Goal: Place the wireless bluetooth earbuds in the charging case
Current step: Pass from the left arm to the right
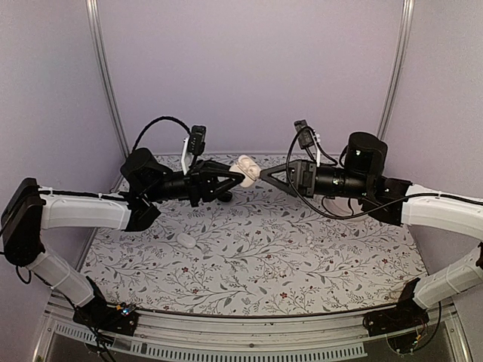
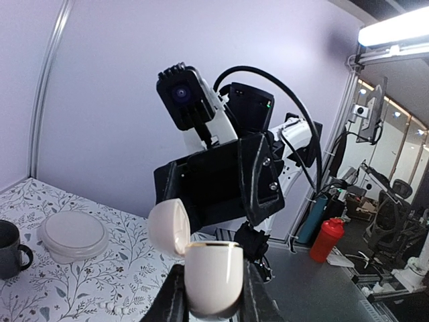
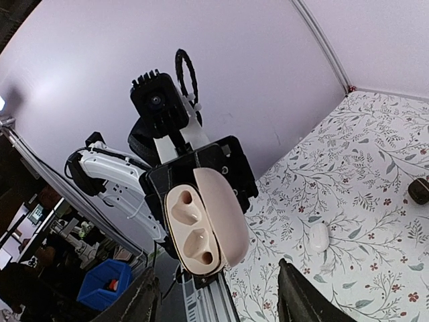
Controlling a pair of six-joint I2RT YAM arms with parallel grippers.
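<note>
Left gripper [image 1: 235, 177]: shut tight on the charging case [image 1: 245, 167], one finger [image 2: 171, 295] pressed to each side of its lower body, holding it up in the air.
Charging case: cream-white, above the middle of the far part of the table [image 1: 302, 256], well clear of the surface. Two moulded wells face the right wrist camera.
Lid [image 2: 167, 227]: hinged open, swung back to one side of the body.
Right gripper [image 1: 266, 174]: jaws wide, nothing between them. The fingers [image 3: 300, 295] stand far apart at the bottom of the wrist view, aimed at the open face of the case.
Gap between right gripper and case: from above the tips look just beside the case. I cannot tell whether they touch.
Arms: both reach in from the sides and the grippers meet nose to nose at the case.
Earbud [image 1: 186, 240]: one white earbud lies on the floral table below the left forearm, well apart from the case.
Other things, left wrist view: a dark mug [image 2: 10, 248] and just beside it a round lidded tub [image 2: 74, 235], both on the table.
Other things, right wrist view: a small dark object [image 3: 419, 190] at the picture's right edge, too cut off to name.
</note>
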